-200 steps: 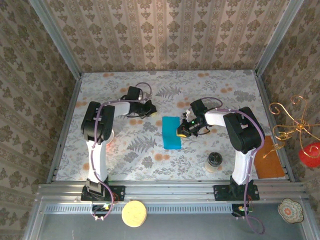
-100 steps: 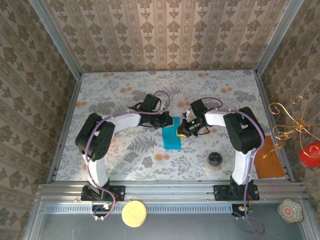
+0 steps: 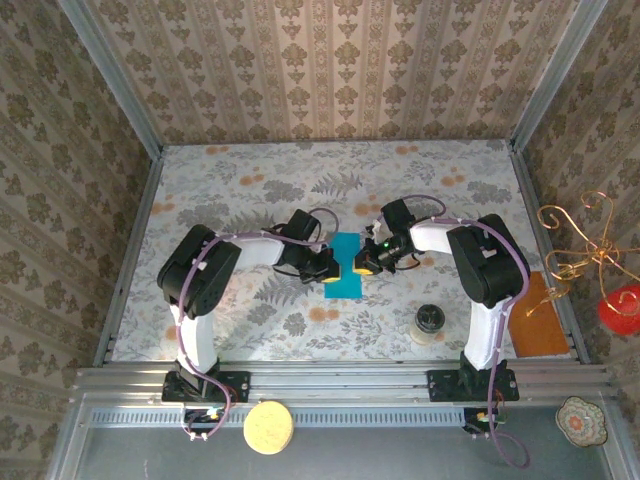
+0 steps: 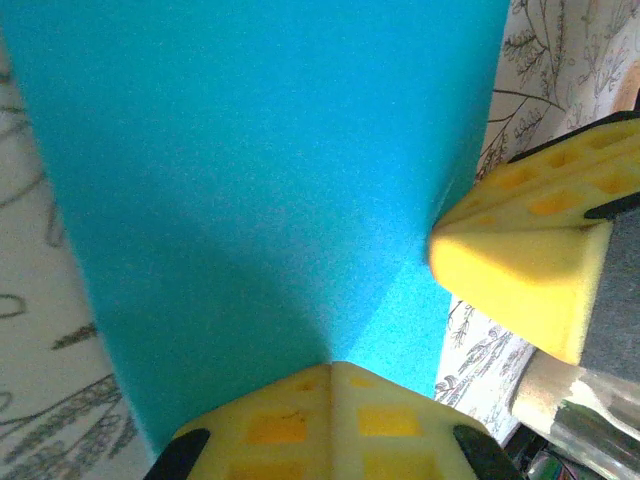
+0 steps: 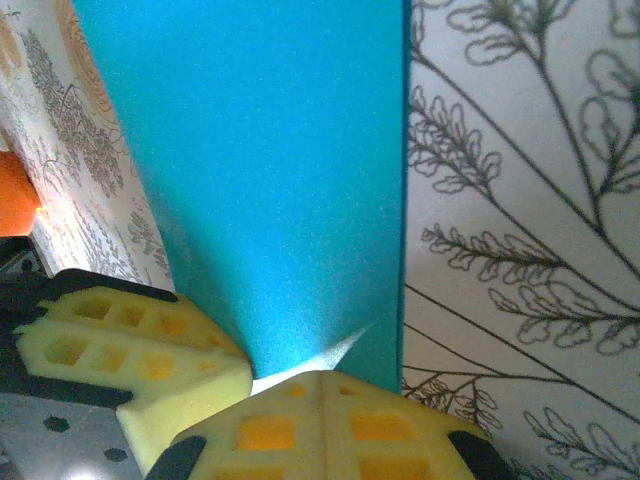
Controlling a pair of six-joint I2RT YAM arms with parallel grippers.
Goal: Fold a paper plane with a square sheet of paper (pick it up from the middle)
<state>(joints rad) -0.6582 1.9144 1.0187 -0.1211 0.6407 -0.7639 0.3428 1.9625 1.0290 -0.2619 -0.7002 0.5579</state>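
Observation:
The teal-blue square sheet of paper (image 3: 345, 268) lies on the floral table as a folded upright rectangle between both arms. My left gripper (image 3: 326, 266) is at its left side and my right gripper (image 3: 364, 262) at its right side. In the left wrist view my left gripper (image 4: 333, 366) is shut, its tips meeting on the paper (image 4: 260, 160), where a crease fans out from them. The right gripper's yellow finger (image 4: 515, 270) shows beside the sheet. In the right wrist view my right gripper (image 5: 320, 376) is likewise shut on the paper (image 5: 270, 160), near its right edge.
A small round jar (image 3: 430, 322) stands near the right arm's base. An orange-brown flat sheet (image 3: 540, 315) lies at the table's right edge. A yellow disc (image 3: 268, 427) and a small dish (image 3: 583, 418) sit off the front rail. Patterned walls enclose the table.
My left arm has swung from the back left across to the paper's left side. The right gripper has stayed at the paper's right side.

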